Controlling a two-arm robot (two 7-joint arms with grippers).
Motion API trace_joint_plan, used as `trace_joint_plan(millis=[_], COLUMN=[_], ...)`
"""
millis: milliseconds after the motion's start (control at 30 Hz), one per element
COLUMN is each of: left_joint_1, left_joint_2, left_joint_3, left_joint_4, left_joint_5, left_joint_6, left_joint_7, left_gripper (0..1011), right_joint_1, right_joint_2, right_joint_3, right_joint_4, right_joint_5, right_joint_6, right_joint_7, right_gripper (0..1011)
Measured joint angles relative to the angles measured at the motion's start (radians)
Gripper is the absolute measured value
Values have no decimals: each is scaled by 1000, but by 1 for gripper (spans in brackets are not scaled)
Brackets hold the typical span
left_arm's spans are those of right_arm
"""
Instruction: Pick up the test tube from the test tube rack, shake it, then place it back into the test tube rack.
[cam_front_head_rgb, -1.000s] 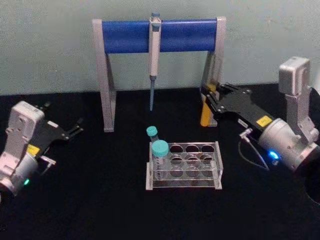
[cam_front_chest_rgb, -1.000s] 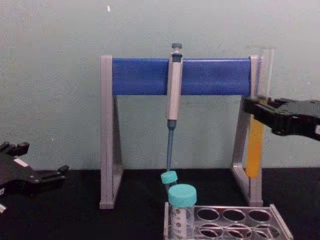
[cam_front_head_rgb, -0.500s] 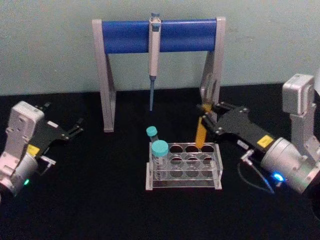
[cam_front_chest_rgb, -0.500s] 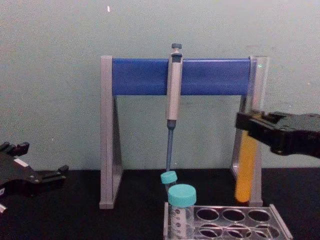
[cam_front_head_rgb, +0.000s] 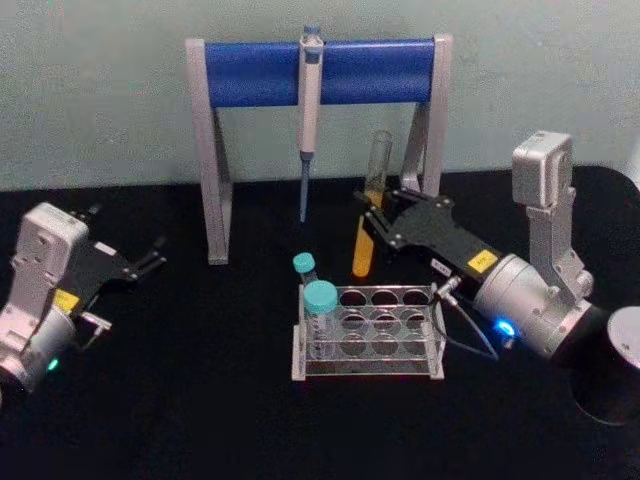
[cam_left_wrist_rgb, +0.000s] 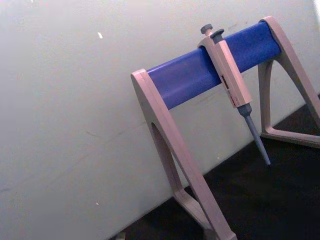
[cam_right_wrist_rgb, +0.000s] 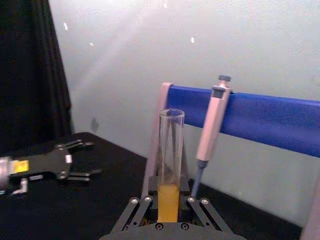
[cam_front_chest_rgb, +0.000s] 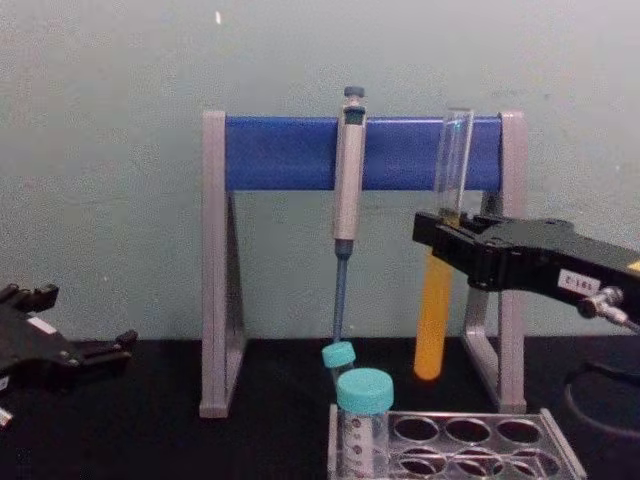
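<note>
over the far edge of the test tube rack (cam_front_head_rgb: 368, 372), the test tube (cam_front_head_rgb: 363, 252) hangs in the air with its rounded bottom in none of the holes. it is a tall, thin, clear glass tube with no cap. its lower part is orange-yellow with liquid and its upper part is empty. your right gripper (cam_front_head_rgb: 373, 222) has its fingers closed on the glass about midway up.

from the head view you see the tube leaning a little, top toward the wall. you also see two teal-capped vials (cam_front_head_rgb: 319, 303) at the rack's left end and the black worktop (cam_front_head_rgb: 200, 410) around it. whether the tube sits over the far row or just behind it you cannot tell from there.

the chest view gives you the side. the tube's bottom is clear of the rack's top plate, and its open rim reaches level with the blue bar of the pipette stand (cam_front_chest_rgb: 290, 152), to the right of the hanging pipette (cam_front_chest_rgb: 348, 175).

the right wrist view shows the liquid level just above the fingers (cam_right_wrist_rgb: 134, 209). farther off it shows your left gripper (cam_right_wrist_rgb: 82, 160), parked low at the left with its fingers apart and nothing between them.

the left wrist view shows you the stand and pipette against the wall.
</note>
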Motion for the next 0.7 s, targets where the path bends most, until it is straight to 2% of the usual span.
trace_joint_plan(millis=[300, 700], left_joint_1=[0, 0], left_joint_2=[0, 0], left_joint_3=[0, 0], left_joint_4=[0, 0], left_joint_5=[0, 0], left_joint_6=[0, 0], left_joint_7=[0, 0], left_gripper=[1001, 1001], right_joint_1=[11, -47], right_joint_2=[4, 45], right_joint_3=[21, 73], right_joint_4=[22, -29], right_joint_5=[-15, -26], right_joint_6=[-4, 12], right_joint_7=[-20, -47], right_gripper=[226, 226])
